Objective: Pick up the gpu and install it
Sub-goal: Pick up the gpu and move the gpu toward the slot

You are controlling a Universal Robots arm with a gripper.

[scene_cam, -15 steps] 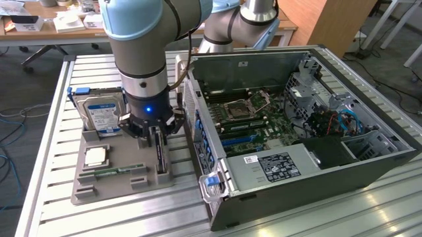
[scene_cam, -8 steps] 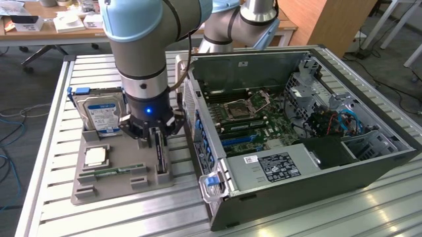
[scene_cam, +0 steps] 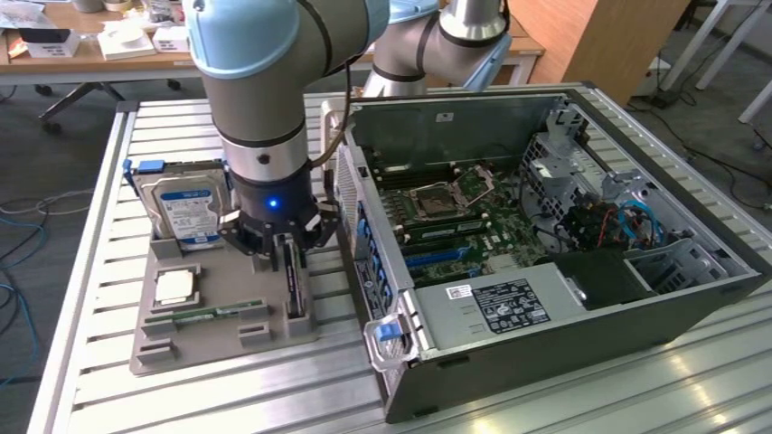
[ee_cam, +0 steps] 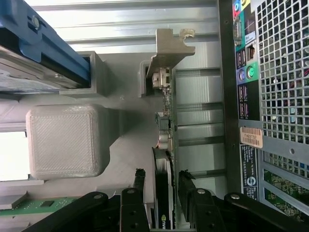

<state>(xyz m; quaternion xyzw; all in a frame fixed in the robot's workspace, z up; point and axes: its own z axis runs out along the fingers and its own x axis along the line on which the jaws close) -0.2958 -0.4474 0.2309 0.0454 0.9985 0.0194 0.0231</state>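
The gpu (ee_cam: 164, 128) has a dull metal bracket (ee_cam: 167, 50); the holder (ee_cam: 63, 140) is matt, ridged plastic.

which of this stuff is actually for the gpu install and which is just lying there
For the job:
- gpu, on edge in the grey tray
- gripper, open, straddling the gpu
- open computer case

Lying about:
- hard drive
- cpu
- memory stick

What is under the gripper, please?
The gpu stands on edge in the gray holder, between the open fingers of the gripper; a gap shows on each side. Its lower edge sits in the holder's slot, so that part is hidden.
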